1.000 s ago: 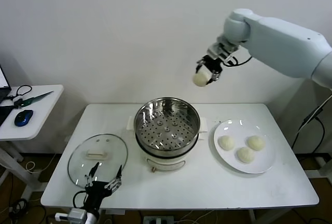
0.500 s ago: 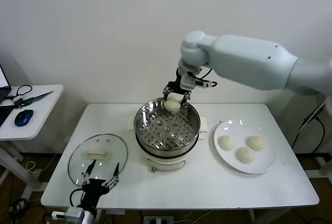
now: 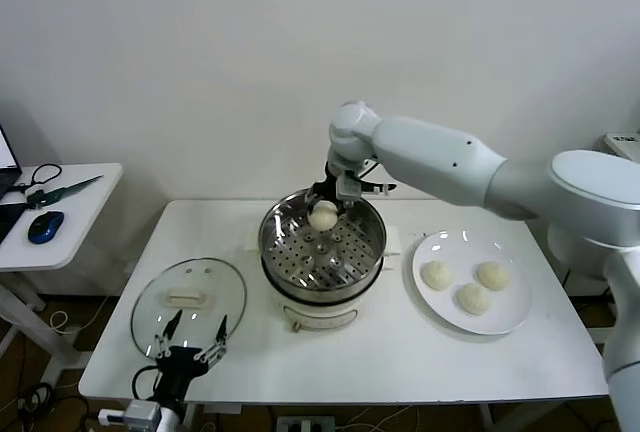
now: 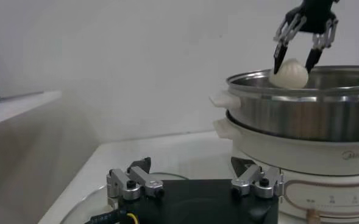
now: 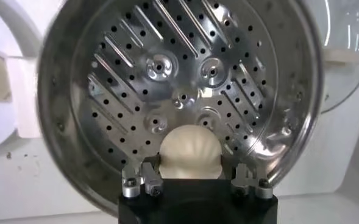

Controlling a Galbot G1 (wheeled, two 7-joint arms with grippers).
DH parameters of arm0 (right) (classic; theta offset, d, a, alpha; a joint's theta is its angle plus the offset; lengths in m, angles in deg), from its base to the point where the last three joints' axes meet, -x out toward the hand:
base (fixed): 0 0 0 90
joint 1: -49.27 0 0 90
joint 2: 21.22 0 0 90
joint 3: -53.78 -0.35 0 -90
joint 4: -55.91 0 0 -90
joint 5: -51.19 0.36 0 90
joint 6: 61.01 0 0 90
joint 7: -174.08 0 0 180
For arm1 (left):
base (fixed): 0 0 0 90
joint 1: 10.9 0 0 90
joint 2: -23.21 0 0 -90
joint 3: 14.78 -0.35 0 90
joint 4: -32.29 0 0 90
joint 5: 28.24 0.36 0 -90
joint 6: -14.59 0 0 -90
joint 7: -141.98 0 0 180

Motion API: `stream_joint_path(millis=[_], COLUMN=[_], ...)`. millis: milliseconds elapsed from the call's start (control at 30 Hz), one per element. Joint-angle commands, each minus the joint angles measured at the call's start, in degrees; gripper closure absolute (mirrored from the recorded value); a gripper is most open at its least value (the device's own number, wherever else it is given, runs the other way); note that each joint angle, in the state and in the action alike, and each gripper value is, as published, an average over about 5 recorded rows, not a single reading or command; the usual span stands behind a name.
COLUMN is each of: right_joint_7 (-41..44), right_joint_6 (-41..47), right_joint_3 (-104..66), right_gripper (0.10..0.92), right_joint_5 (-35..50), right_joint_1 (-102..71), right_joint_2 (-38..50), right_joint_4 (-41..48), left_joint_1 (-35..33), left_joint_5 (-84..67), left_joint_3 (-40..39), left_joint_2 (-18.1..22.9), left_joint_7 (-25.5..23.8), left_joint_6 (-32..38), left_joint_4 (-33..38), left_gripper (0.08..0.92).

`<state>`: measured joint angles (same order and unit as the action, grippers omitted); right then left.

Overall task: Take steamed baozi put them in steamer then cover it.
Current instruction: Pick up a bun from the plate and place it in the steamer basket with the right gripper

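Observation:
My right gripper (image 3: 324, 210) is shut on one white baozi (image 3: 323, 216) and holds it at the far side of the shiny steamer (image 3: 275, 252), about level with the rim. The held baozi shows between the fingers in the right wrist view (image 5: 189, 151) and in the left wrist view (image 4: 289, 73). Three more baozi (image 3: 472, 298) lie on the white plate (image 3: 505, 324) right of the steamer. The glass cover (image 3: 160, 327) with its white handle (image 3: 187, 298) lies flat on the table left of the steamer. My left gripper (image 3: 190, 345) is open and empty at the table's front edge, by the cover.
The steamer sits on a white cooker base (image 3: 320, 314) at the table's middle. A side table (image 3: 70, 202) at the far left holds a blue mouse (image 3: 45, 226) and cables. A white wall stands behind the table.
My right arm has carried the baozi from high above the plate side leftward and down to the steamer's rim. The left gripper has barely shifted.

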<state>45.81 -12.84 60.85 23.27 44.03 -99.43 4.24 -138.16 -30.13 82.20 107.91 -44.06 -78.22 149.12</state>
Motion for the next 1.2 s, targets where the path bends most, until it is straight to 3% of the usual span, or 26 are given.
stream_joint_path(millis=[33, 267, 533, 633, 800, 900, 1067, 1200], right_joint_7=[-1.08, -0.92, 3.22, 5.64, 10.71, 13.35, 14.66, 10.95], right_joint_6=[-1.33, -1.44, -0.77, 1.15, 7.83, 15.06, 26.84, 34.36], right_joint_3=[-2.17, -2.75, 1.17, 4.73, 17.61, 25.69, 37.68, 45.08], right_gripper=[0.355, 0.347, 0.209, 0.203, 0.202, 0.203, 0.203, 0.203], right_joint_5=[-4.61, -4.49, 5.75, 15.01, 44.39, 57.31, 60.35, 62.56], right_joint_1=[-3.22, -4.1, 0.52, 5.88, 21.51, 28.1, 33.23, 32.87], right_joint_2=[-1.89, -3.47, -2.55, -0.56, 4.23, 9.02, 18.89, 25.09], right_joint_4=[5.22, 7.5, 4.69, 1.96, -1.26, -2.48, -4.05, -10.86], left_joint_1=[0.36, 0.97, 1.11, 1.25, 1.47, 1.5, 1.89, 1.62], left_joint_5=[0.38, 0.1, -0.07, -0.07, -0.08, -0.07, 0.09, 0.11], left_joint_3=[-0.09, 0.08, 0.12, 0.11, 0.26, 0.27, -0.09, -0.28], left_joint_2=[0.0, -0.01, -0.07, -0.04, -0.14, -0.14, 0.06, 0.28], left_joint_7=[-0.14, -0.06, -0.13, -0.16, -0.17, -0.14, -0.18, -0.23], left_joint_6=[0.22, -0.07, -0.45, -0.72, -1.08, -1.21, -1.43, -1.14], left_joint_4=[-0.46, -0.64, -0.27, -0.11, 0.12, 0.34, 0.42, 1.0], left_gripper=[0.177, 0.177, 0.177, 0.177, 0.177, 0.177, 0.177, 0.177])
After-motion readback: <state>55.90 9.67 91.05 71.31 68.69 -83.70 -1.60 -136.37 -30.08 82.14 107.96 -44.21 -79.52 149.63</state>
